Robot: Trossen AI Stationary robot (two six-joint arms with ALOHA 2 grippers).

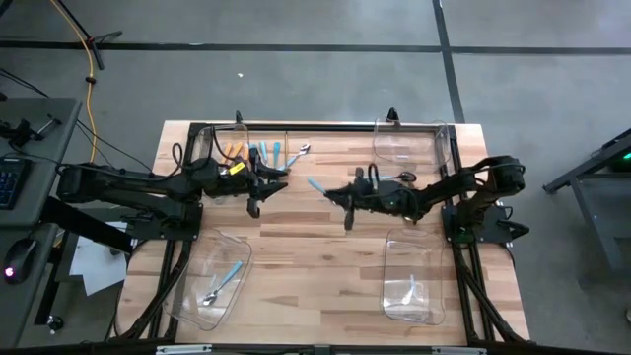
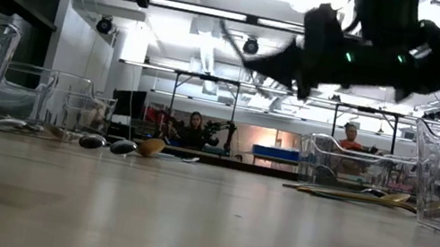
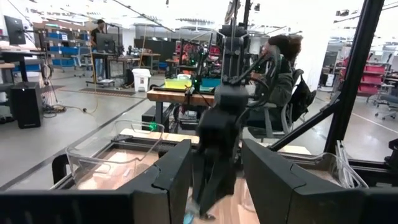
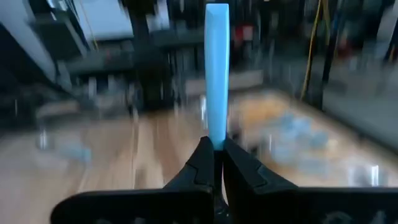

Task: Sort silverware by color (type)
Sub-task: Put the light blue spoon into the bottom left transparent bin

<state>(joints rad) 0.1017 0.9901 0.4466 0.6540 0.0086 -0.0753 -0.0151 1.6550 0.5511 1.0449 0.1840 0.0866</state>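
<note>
Bins ring the desk [image 1: 315,256]: two clear ones at the far edge, two near, the near-left bin [image 1: 212,279] holding a light-blue-handled piece, the near-right bin [image 1: 414,281] one more. Loose silverware [image 1: 258,153], orange and blue handles, lies by the far-left bin. Right gripper [image 1: 331,193], raised mid-desk, has its jaws clenched on a light-blue-handled utensil [image 4: 216,74]; flat handle sticks straight out, head hidden. Left gripper [image 1: 258,193] hangs beside the pile, jaws parted, holding nothing.
</note>
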